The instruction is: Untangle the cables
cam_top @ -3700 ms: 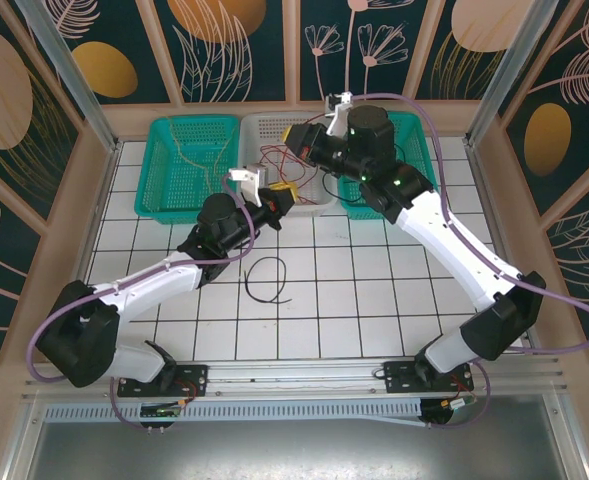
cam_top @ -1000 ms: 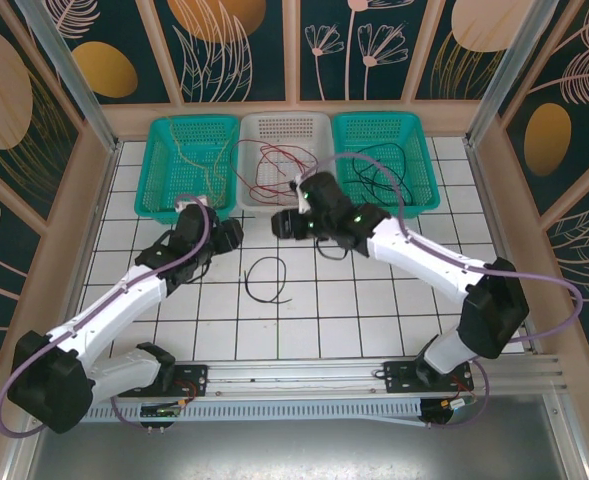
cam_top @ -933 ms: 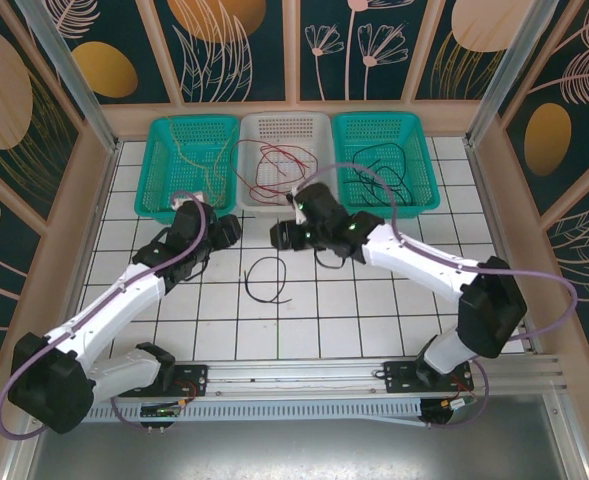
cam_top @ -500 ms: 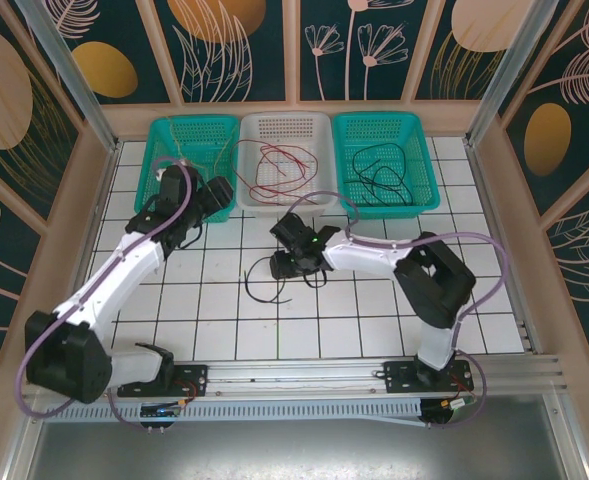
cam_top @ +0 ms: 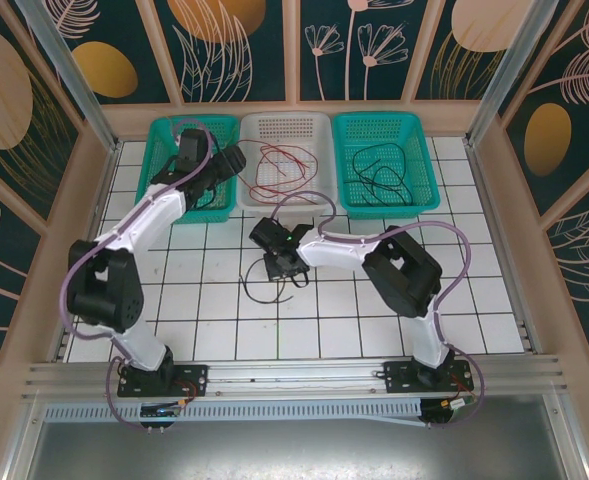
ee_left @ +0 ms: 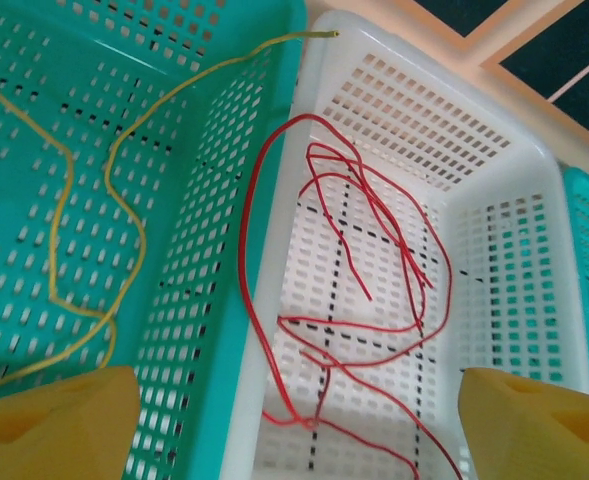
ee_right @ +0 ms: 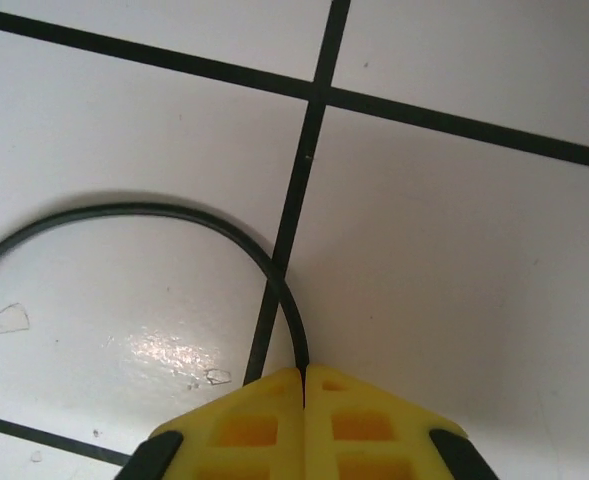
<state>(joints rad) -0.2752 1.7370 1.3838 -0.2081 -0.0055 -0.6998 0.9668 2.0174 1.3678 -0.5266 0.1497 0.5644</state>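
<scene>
A thin black cable (cam_top: 247,288) lies in a loop on the white tiles. My right gripper (cam_top: 274,264) is down on it, and in the right wrist view the yellow fingertips (ee_right: 303,378) are shut on the black cable (ee_right: 174,213), which curves away to the left. Over the border between the left teal basket and the white basket hovers my left gripper (cam_top: 228,160). Its yellow fingers (ee_left: 54,420) stand wide apart with nothing between them. Below it, red cables (ee_left: 344,250) lie tangled in the white basket (ee_left: 494,230). A yellow cable (ee_left: 124,215) lies in the teal basket (ee_left: 34,60).
Three baskets stand along the back wall: the left teal basket (cam_top: 154,170), the white basket (cam_top: 284,125) and the right teal basket (cam_top: 419,130), which holds more black cables (cam_top: 379,175). Wooden walls close in the tiled floor on the sides.
My right gripper came down from the basket front to the floor loop and shut on the black cable. My left arm swung left and lower over the baskets and its jaws opened wider.
</scene>
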